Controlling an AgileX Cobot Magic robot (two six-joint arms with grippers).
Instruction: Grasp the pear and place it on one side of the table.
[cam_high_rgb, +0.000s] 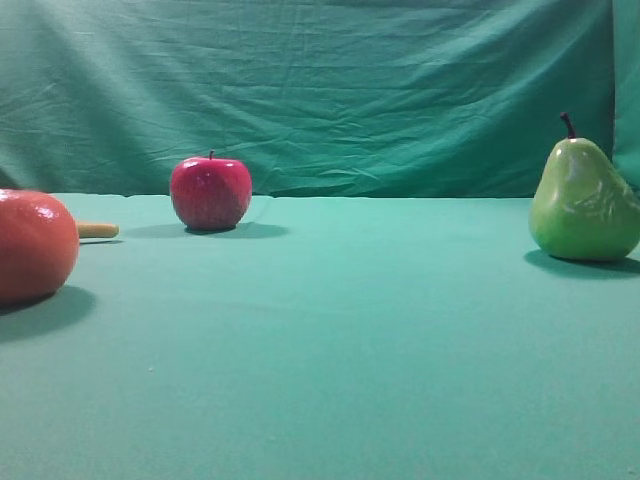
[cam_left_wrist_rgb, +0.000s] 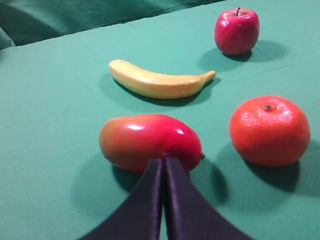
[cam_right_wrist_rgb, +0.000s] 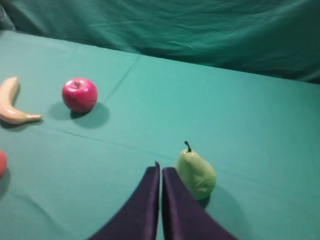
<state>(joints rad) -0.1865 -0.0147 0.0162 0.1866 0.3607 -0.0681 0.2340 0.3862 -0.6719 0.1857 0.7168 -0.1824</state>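
The pear (cam_right_wrist_rgb: 196, 173) stands upright on the teal worktop (cam_right_wrist_rgb: 240, 115), stem up, well apart from the other fruit. Taking the pear as the landmark, the red apple (cam_right_wrist_rgb: 79, 94) sits far off to its left and further back, the banana (cam_right_wrist_rgb: 12, 103) beyond the apple at the left edge. In the high view the pear (cam_high_rgb: 584, 200) is at the far right of the worktop (cam_high_rgb: 330, 350), so it may already lie on one side; whether that is its final spot cannot be told.

The right gripper (cam_right_wrist_rgb: 160, 167) hangs just left of the pear and nearer the camera, its jaws clenched on nothing. The pear lies beside them, not between them, and contact cannot be judged. With the fruit free and the jaws pressed together, either a grasp has yet to begin or the pear has been let go; a grasp would need them spread wide first, since the glossy rounded body could slip.

The left gripper (cam_left_wrist_rgb: 164, 162) points at a red-and-yellow mango (cam_left_wrist_rgb: 149, 141) beside a tomato (cam_left_wrist_rgb: 269, 130), far from the pear, its jaws likewise clenched and empty, apparently idle.
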